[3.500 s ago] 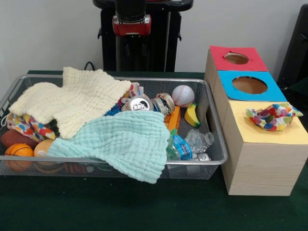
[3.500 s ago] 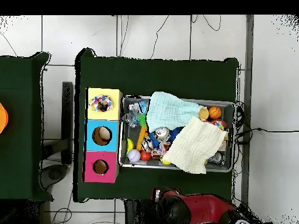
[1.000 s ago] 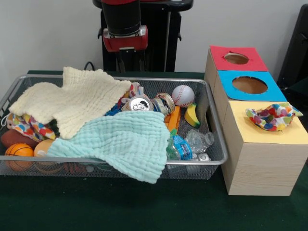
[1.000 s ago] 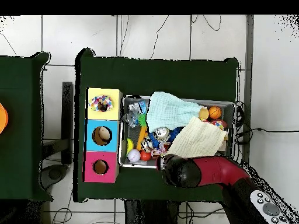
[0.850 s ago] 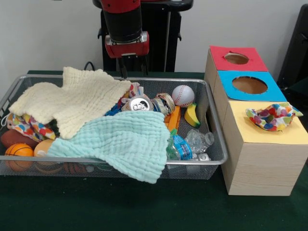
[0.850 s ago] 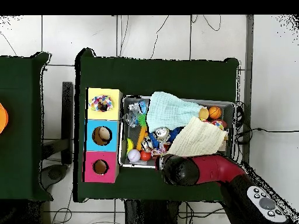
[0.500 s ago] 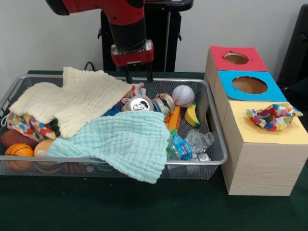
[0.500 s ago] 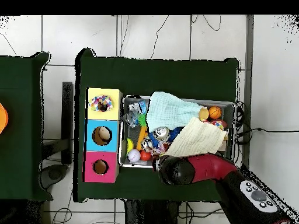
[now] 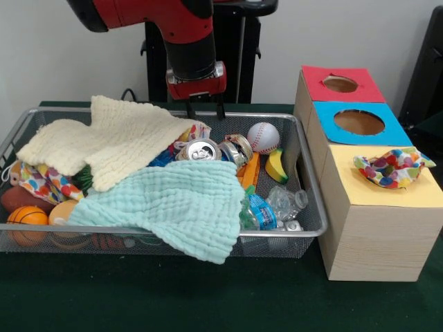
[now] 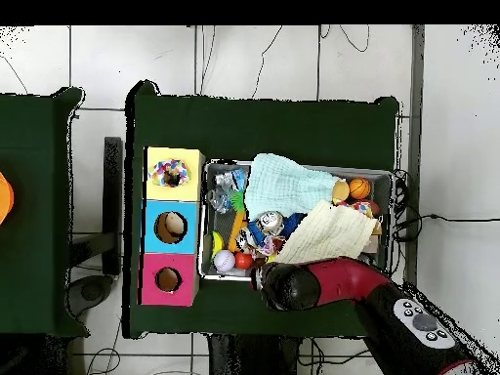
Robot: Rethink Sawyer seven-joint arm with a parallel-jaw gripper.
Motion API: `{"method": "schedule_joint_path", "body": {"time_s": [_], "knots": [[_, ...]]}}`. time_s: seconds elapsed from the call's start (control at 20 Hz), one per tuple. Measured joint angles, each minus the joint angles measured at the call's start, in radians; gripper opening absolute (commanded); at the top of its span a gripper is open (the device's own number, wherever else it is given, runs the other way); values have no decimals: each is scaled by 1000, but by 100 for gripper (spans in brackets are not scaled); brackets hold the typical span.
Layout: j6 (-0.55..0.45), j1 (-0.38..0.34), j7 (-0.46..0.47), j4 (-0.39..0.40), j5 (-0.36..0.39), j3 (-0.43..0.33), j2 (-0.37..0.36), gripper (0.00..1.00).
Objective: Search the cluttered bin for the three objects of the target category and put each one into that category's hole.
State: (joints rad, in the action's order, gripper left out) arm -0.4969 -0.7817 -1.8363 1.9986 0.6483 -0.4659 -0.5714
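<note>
Hand (image 9: 205, 108) of the red and black arm (image 9: 183, 31) hangs at the far rim of the wire bin (image 9: 304, 181), its two thin dark fingers (image 9: 220, 109) pointing down with a wide gap between them and nothing held; seen from overhead the arm (image 10: 337, 284) enters from 5 o'clock and covers the bin's 6 o'clock rim; from the front, a cream cloth (image 9: 104, 142) fills the bin's 10 o'clock part, its edge just beside the fingers, and a mint cloth (image 9: 173, 203) drapes over the 6 o'clock rim; between the cloths, near the bin's centre, lies a silver can (image 9: 199, 150) with its top showing, touching a second crushed can (image 9: 237, 146) at its 3 o'clock; a baseball (image 9: 263, 137) sits at 1 o'clock in the bin, a toy banana (image 9: 276, 166) just below it, an orange bar (image 9: 250, 170) between can and banana; a crumpled clear bottle with a blue label (image 9: 271, 207) lies at the 4 o'clock corner; a small basketball (image 9: 26, 218), a brown ball (image 9: 15, 198) and a spotted cloth (image 9: 41, 181) crowd the 8 o'clock corner; at 3 o'clock of the bin, on the green bench (image 9: 208, 297), stands a wooden box with a red-topped hole (image 9: 340, 84), a blue-topped hole (image 9: 358, 122) and a yellow top (image 9: 387, 194) whose hole is covered by a spotted fabric piece (image 9: 391, 167)
</note>
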Motion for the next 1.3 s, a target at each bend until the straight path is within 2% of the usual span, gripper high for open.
{"method": "schedule_joint_path", "body": {"time_s": [0.4, 1.0, 1.3], "knots": [[0, -2, 0, 1, 0, 0, -4, 100], [-19, -44, 0, 16, -13, -2, -80, 100], [-20, -44, 0, 16, -23, -3, -96, 100]]}}
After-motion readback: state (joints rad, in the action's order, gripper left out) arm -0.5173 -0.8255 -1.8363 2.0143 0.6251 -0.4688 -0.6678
